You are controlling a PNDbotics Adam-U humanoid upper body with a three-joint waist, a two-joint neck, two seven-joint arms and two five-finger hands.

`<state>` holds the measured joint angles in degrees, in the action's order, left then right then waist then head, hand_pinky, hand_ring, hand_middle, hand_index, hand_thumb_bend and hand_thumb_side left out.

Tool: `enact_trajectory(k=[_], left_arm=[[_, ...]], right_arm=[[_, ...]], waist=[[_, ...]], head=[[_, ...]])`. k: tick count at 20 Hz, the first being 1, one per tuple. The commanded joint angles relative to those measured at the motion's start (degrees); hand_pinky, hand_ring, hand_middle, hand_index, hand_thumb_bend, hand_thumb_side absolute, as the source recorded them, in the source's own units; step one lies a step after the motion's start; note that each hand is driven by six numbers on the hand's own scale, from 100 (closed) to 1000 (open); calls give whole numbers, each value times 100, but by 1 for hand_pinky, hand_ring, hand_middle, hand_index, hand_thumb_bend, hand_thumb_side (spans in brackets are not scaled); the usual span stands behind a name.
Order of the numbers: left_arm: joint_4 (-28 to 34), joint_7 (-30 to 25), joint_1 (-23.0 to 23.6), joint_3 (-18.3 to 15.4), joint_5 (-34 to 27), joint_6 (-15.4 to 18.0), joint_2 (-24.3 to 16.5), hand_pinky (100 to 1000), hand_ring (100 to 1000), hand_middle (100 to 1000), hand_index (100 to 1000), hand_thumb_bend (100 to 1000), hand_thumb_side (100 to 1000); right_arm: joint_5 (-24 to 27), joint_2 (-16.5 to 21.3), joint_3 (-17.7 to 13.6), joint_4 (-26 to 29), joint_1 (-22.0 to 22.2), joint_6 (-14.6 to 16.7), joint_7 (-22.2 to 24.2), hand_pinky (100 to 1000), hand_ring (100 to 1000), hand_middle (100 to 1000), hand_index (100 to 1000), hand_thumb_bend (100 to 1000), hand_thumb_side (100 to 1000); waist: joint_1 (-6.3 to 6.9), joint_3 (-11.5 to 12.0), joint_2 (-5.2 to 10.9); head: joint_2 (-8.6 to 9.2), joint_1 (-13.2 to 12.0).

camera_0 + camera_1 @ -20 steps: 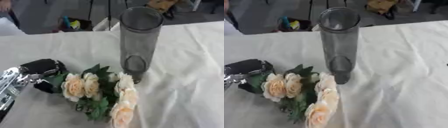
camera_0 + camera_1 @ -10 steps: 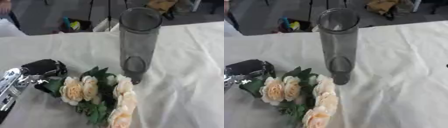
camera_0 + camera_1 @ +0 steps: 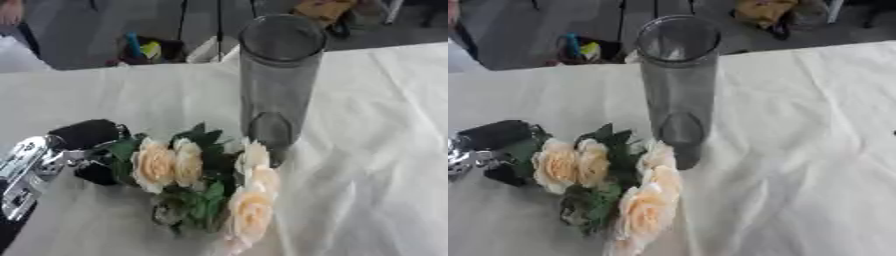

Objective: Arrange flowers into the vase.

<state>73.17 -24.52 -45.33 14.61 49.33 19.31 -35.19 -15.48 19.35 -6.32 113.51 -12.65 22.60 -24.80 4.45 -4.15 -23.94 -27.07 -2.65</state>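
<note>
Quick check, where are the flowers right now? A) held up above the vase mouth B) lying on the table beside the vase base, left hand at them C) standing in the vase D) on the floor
B: the flowers lie on the tablecloth next to the foot of the upright, empty vase, with the left hand at their left end.

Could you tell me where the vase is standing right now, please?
The empty glass vase stands upright at the centre of the white tablecloth, just behind and right of the peach roses at the left hand.
</note>
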Motion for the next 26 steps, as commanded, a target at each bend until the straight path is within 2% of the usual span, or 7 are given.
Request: enact_trajectory(k=[1, 4, 9, 11, 16, 20, 26], left_arm=[[17, -12, -68, -12, -42, 0, -103, 138, 158, 232, 385, 100, 471], [12, -12, -74, -14, -96, 3, -93, 100, 120, 205, 380, 100, 500], [-11, -13, -79, -12, -126, 14, -74, 100, 100, 143, 364, 100, 489], [-26, 7, -83, -22, -135, 11, -60, 100, 100, 100, 292, 100, 486], [1, 115, -82, -13, -153, 68, -61, 100, 100, 100, 141, 125, 475], [126, 297, -63, -16, -224, 194, -104, 100, 100, 100, 104, 207, 461], [445, 758, -55, -94, -381, 158, -208, 100, 100, 100, 100, 149, 378]], right_arm=[[3, 39, -34, 108, -31, -7, -3, 514, 650, 559, 815, 100, 895], [-3, 35, -45, 108, -29, -9, -14, 515, 650, 557, 815, 100, 896], [-12, 26, -62, 108, -27, -12, -33, 515, 651, 556, 816, 100, 891], [-13, 20, -69, 108, -26, -14, -41, 515, 652, 556, 816, 100, 891], [-24, 9, -80, 108, -14, -16, -55, 515, 652, 555, 816, 100, 891], [-31, 6, -80, 108, -1, -20, -52, 515, 653, 555, 816, 100, 890], [-29, 16, -86, 108, 15, -15, -60, 516, 654, 555, 816, 100, 891]], waist=[[47, 13, 34], [46, 10, 32], [46, -10, 28], [45, -20, 26], [49, -44, 24], [51, -52, 29], [50, -42, 55]], head=[[72, -11], [77, -16], [83, -32], [93, -34], [93, -33], [84, -17], [66, 5]])
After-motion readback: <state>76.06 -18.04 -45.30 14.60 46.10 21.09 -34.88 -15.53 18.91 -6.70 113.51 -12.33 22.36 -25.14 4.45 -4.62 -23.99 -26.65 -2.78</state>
